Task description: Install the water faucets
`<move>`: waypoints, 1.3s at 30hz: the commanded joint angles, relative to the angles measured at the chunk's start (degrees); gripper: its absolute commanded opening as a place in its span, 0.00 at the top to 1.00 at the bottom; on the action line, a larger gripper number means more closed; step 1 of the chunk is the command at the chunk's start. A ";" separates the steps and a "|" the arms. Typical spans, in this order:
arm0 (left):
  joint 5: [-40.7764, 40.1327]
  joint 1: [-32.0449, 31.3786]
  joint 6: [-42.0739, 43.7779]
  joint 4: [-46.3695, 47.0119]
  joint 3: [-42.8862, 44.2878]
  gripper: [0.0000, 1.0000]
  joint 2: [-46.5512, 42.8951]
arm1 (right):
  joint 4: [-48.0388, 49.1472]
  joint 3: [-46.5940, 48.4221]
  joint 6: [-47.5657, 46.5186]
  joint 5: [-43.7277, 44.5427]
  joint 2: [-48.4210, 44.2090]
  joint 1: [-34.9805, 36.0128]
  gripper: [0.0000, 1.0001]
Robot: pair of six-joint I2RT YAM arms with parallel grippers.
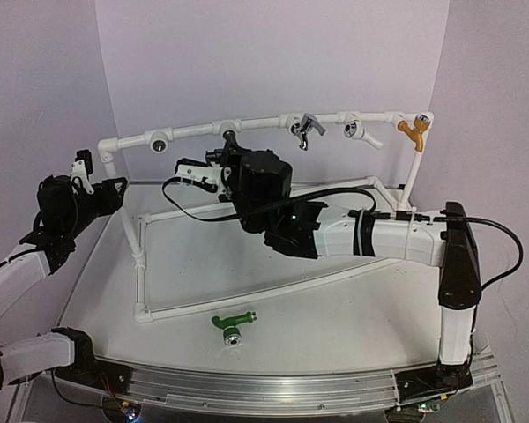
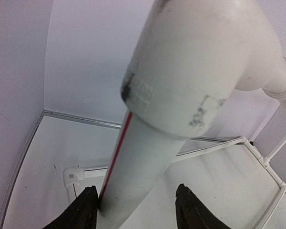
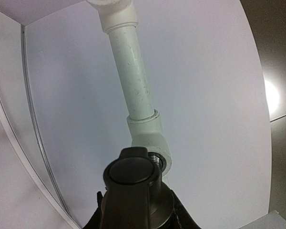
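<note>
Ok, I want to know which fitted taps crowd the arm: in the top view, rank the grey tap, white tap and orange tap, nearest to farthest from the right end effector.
1. grey tap, on the top rail just right of the right end effector.
2. white tap, further right along the rail.
3. orange tap, at the rail's right-hand corner.

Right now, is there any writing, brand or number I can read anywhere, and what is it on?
White pipe elbow, left wrist view: grey printed marks, too smudged to read.
Small corner fitting: a moulded mark, too small to read.
Dark faucet: no lettering shows.
No readable text anywhere else.
</note>
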 commanded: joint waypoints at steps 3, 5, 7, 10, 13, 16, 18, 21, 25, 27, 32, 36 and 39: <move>2.43 -0.12 -1.31 4.53 -1.01 0.53 0.48 | 1.52 4.35 1.68 2.34 1.75 0.22 1.00; 2.36 -0.12 -1.53 5.09 -1.50 0.58 0.48 | 1.54 5.09 1.90 2.83 2.31 0.18 1.00; 2.30 -0.12 -1.44 5.37 -1.91 0.62 0.52 | 1.52 5.97 1.95 3.39 2.88 0.22 1.00; 1.69 -0.11 -1.17 5.76 -2.69 0.70 0.46 | 1.49 6.69 2.80 3.97 3.35 -0.02 1.00; 0.75 -0.12 -0.92 5.91 -3.39 0.77 -0.05 | 1.44 6.68 3.57 4.17 3.28 -0.38 1.00; 0.46 -0.12 -0.77 5.96 -3.82 0.84 -0.48 | 1.34 6.67 4.71 4.32 3.16 -0.77 1.00; 0.25 -0.12 -0.85 6.04 -4.13 0.91 -0.62 | 0.83 6.94 6.04 4.43 2.94 -0.95 1.00; 0.30 -0.12 -1.11 6.14 -4.45 0.97 -0.49 | -0.04 7.83 8.03 4.78 3.01 -1.01 1.00; 0.98 -0.11 -1.57 6.74 -5.05 1.00 -0.20 | -1.52 9.36 12.09 5.15 3.32 -1.05 1.00; 1.15 -0.12 -1.69 6.95 -5.34 1.00 -0.14 | -2.23 10.41 14.15 5.70 3.72 -1.03 1.00; 1.79 -0.06 -2.11 7.54 -6.06 1.00 -0.34 | -3.30 12.00 20.12 6.93 4.02 -1.14 1.00; 1.92 -0.11 -2.65 7.83 -6.54 1.00 -0.65 | -4.64 12.81 28.01 7.93 3.57 -1.55 1.00; 2.15 -0.10 -2.98 7.89 -6.84 1.00 -0.86 | -5.66 12.69 33.53 8.52 3.04 -1.99 1.00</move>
